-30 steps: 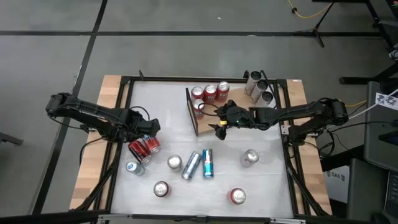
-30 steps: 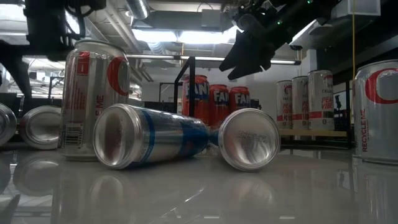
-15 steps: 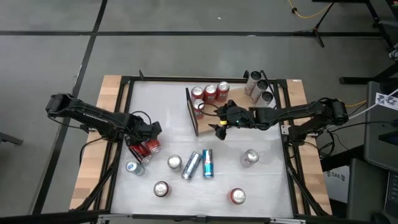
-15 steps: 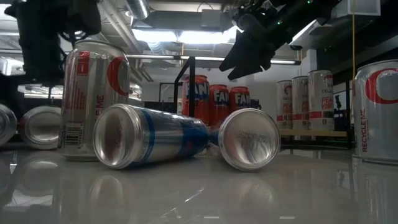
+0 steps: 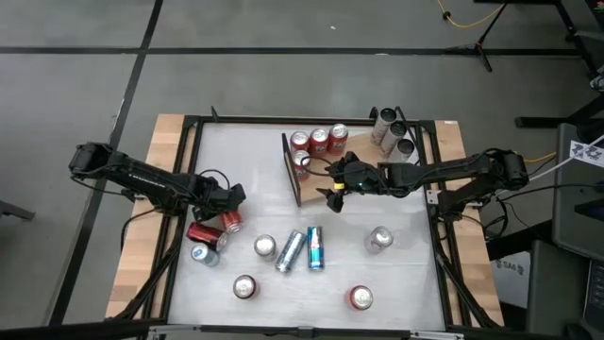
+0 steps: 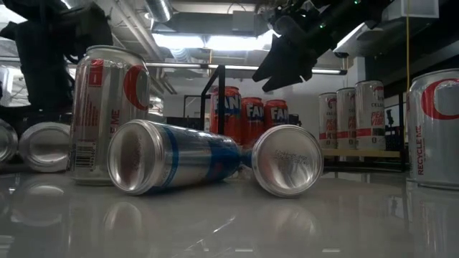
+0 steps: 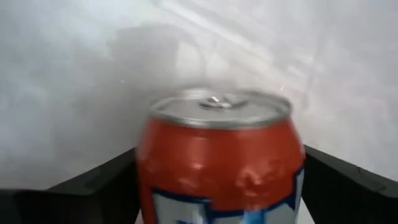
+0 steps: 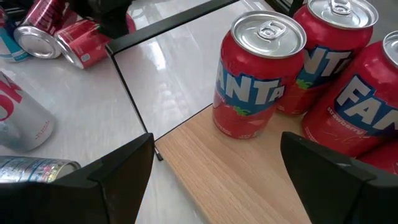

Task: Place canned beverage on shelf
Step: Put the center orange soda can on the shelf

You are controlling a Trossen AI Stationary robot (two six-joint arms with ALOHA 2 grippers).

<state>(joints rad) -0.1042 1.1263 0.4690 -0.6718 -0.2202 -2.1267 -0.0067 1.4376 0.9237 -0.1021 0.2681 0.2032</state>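
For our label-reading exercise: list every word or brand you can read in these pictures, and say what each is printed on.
"FANTA": red strawberry soda can on the light wood shelf.
"RECYCLE ME": tall silver can at the low view's right edge.
Print on the slim cans at the back: too small to read.

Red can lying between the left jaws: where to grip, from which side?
Judging from the frames: grip the red can across its curved side wall at mid-body, coming down from above. It lies on its side on the table, so the wall is free, and the left gripper already straddles it. A second lying red can sits close, so close squarely.
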